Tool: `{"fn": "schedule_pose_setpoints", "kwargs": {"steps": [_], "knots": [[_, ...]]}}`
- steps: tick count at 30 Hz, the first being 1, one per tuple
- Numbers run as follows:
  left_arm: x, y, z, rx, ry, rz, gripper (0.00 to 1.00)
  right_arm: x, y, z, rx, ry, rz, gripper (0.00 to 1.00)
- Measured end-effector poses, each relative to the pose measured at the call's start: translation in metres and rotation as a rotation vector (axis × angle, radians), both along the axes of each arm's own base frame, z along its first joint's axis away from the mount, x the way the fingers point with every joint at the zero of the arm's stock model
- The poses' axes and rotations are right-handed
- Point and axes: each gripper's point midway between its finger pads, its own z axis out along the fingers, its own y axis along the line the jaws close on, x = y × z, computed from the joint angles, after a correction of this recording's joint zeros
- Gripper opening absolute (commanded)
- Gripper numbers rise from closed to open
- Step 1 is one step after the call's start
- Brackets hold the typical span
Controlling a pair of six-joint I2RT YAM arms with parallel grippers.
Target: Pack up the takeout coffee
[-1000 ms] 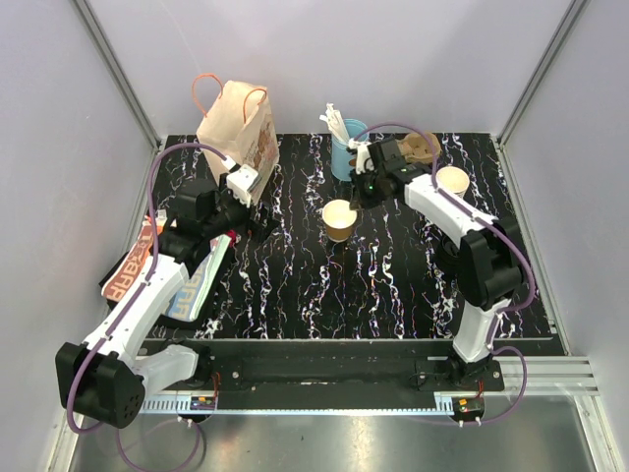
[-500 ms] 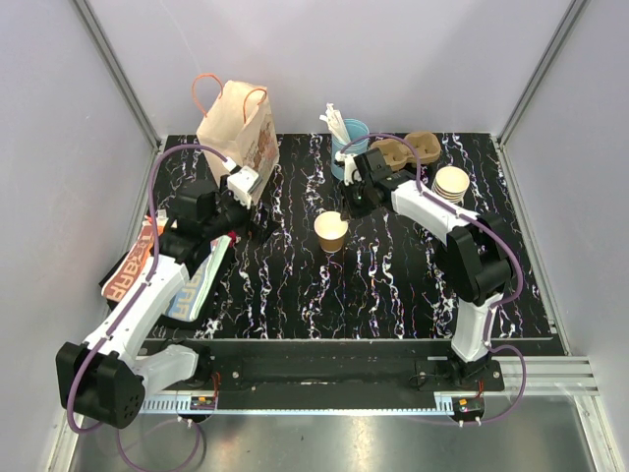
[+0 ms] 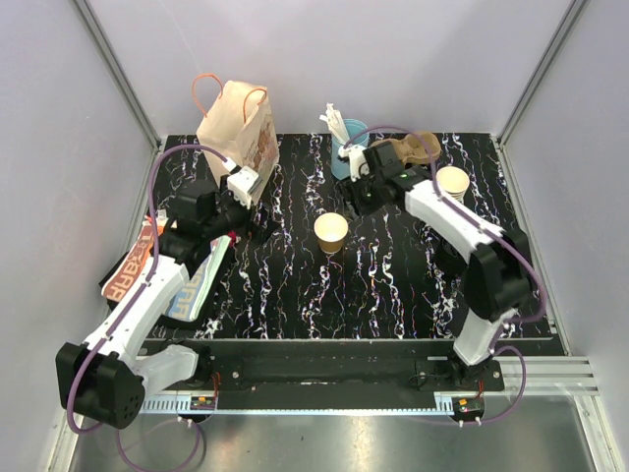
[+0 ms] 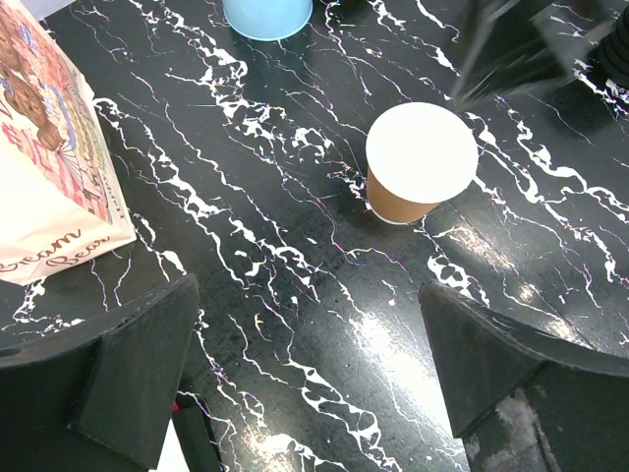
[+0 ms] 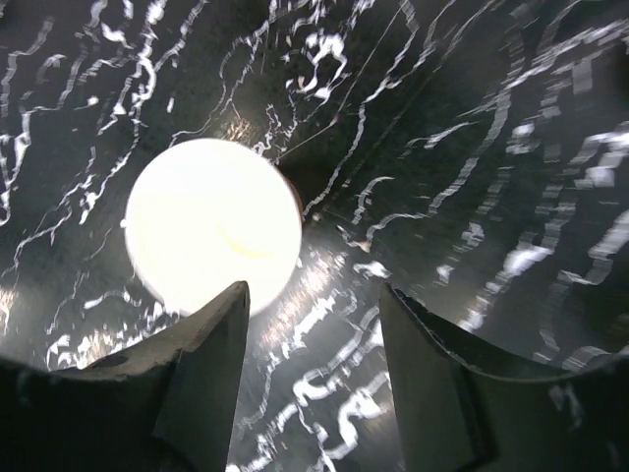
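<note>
Near the middle of the black marbled table (image 3: 393,285), you have the takeout coffee cup (image 3: 332,231) standing upright on its base, its mouth open and its pale inside showing. Your right gripper (image 5: 313,295) hangs just behind and to the right of it in the top view, close to the cup but apart from it. Through its own camera you see the two fingers standing apart with only bare tabletop between them. The cup sits past the finger (image 5: 197,393) on the left of that view, outside the gap, so nothing is pinched there.

Your left gripper (image 4: 307,295) is spread wide too, high over the left side of the table and holding nothing. Its camera looks across at the cup, which stands well clear ahead of the fingers.

Just beside that gripper you have the brown paper bag (image 3: 239,123), upright at the back left with its handles up. At the back, the light-blue cup of white sticks (image 3: 342,146) stands right behind the right wrist, and a brown cup carrier (image 3: 418,146) lies beside it. A stack of tan paper cups (image 3: 452,182) stands to the right of the right arm. Printed packets (image 3: 147,261) lie along the left edge under the left arm.
</note>
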Motion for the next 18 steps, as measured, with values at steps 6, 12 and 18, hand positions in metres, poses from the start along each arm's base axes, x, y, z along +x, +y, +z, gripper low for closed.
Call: {"fn": "schedule_pose_setpoints", "kwargs": {"steps": [6,12,18], "knots": [[-0.003,-0.002,0.003,-0.008,-0.007,-0.014,0.99,-0.004,-0.067,0.096,0.005,-0.22,-0.038,0.55],[-0.005,-0.004,0.004,-0.016,-0.006,-0.031,0.99,-0.029,-0.175,0.097,-0.149,-0.254,-0.146,0.5],[-0.006,-0.006,0.004,-0.019,-0.004,-0.039,0.99,-0.082,-0.207,0.023,-0.283,-0.04,-0.052,0.45]]}}
